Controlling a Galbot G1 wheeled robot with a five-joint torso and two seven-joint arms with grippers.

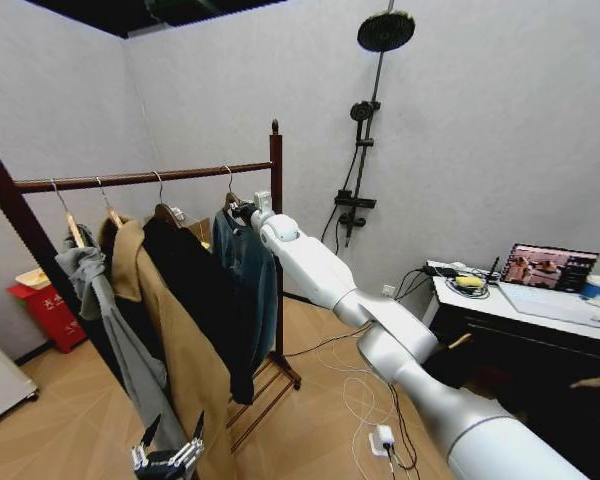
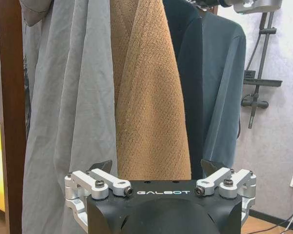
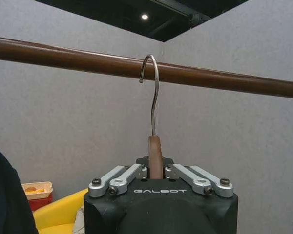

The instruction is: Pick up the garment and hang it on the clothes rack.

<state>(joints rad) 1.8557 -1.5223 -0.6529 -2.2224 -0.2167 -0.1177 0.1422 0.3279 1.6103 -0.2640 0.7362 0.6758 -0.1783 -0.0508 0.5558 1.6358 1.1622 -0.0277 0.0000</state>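
The teal garment (image 1: 248, 272) is at the right end of the clothes rack's rail (image 1: 140, 179), beside the right post (image 1: 276, 200). My right gripper (image 1: 242, 211) is shut on the neck of its wooden hanger (image 3: 155, 155). The metal hook (image 3: 155, 87) is in front of the rail (image 3: 224, 80), not yet over it. The garment (image 2: 224, 87) also appears in the left wrist view. My left gripper (image 1: 167, 458) is low in front of the rack. This left gripper (image 2: 157, 168) is open and faces the tan coat (image 2: 146, 107), holding nothing.
A grey hooded jacket (image 1: 110, 320), a tan coat (image 1: 170, 340) and a black coat (image 1: 195, 290) fill the rail to the left of the garment. A shower fixture (image 1: 365, 120) is on the back wall. A desk (image 1: 540, 310) stands at right. Cables (image 1: 380, 420) lie on the floor and a red bin (image 1: 50, 310) sits at left.
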